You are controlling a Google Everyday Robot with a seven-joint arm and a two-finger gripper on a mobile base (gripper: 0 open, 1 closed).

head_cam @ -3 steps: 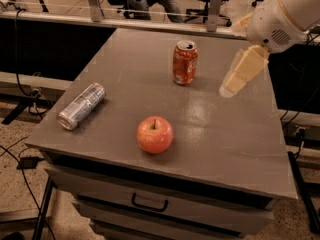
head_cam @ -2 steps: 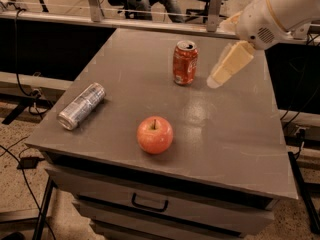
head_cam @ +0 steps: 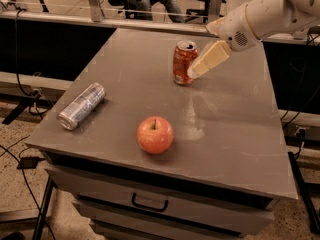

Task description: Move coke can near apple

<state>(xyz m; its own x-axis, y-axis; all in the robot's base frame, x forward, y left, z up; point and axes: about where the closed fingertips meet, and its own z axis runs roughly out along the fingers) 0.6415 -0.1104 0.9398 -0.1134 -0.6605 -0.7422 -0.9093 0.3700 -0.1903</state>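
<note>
The coke can (head_cam: 183,63) stands upright on the far middle of the grey table (head_cam: 240,134). It is red-orange with white lettering and a silver top. The apple (head_cam: 155,134) sits near the table's front edge, well in front of the can. My gripper (head_cam: 196,71) reaches in from the upper right on a white arm. Its cream-coloured tip is right beside the can's right side, at about the height of the can's top.
A longer silver-grey can (head_cam: 82,105) lies on its side near the table's left edge. The table has drawers (head_cam: 150,202) below its front. A rail and chairs stand behind the table. Cables lie on the floor at the left.
The gripper has moved left and slightly down, from well right of the coke can to right beside it. The can, apple and silver can have not moved.
</note>
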